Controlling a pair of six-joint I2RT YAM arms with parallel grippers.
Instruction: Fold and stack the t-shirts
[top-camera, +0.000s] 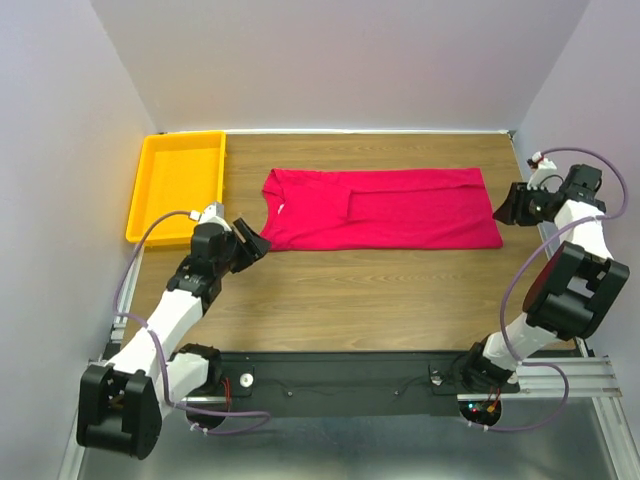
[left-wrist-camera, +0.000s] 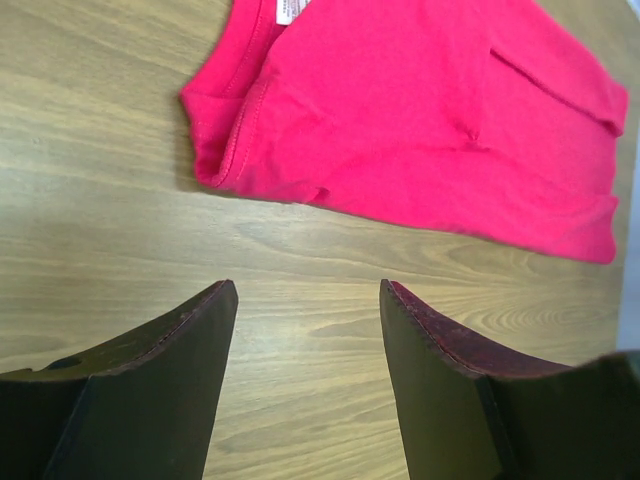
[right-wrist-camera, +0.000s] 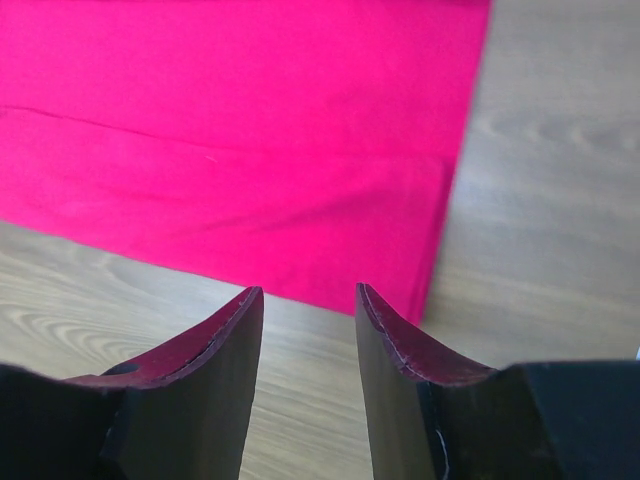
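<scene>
One t-shirt (top-camera: 385, 208), crimson red, lies between the left gripper (top-camera: 252, 243) and the right gripper (top-camera: 505, 205); that makes two grippers, one on each of two arms (top-camera: 170, 320); each gripper shows two dark fingers (left-wrist-camera: 160, 380). One white neck label (left-wrist-camera: 290, 8) sits at the collar, nearest the left gripper; one yellow tray (top-camera: 178, 180) stands beyond that gripper on its outer side; one wooden surface (top-camera: 360, 300) carries shirt and tray.

Left arm (top-camera: 165, 320), right arm (top-camera: 560, 290): white link shells, black joint housings. Lavender-grey cable (top-camera: 140, 250) looped behind each wrist. Left gripper (left-wrist-camera: 305, 290): black curved fingers (left-wrist-camera: 160, 380) tapering to tips, inner faces worn dark red. Right gripper (right-wrist-camera: 308, 292): same black fingers, reddish inner faces. Black base rail (top-camera: 350, 375) joins both mounts.
</scene>
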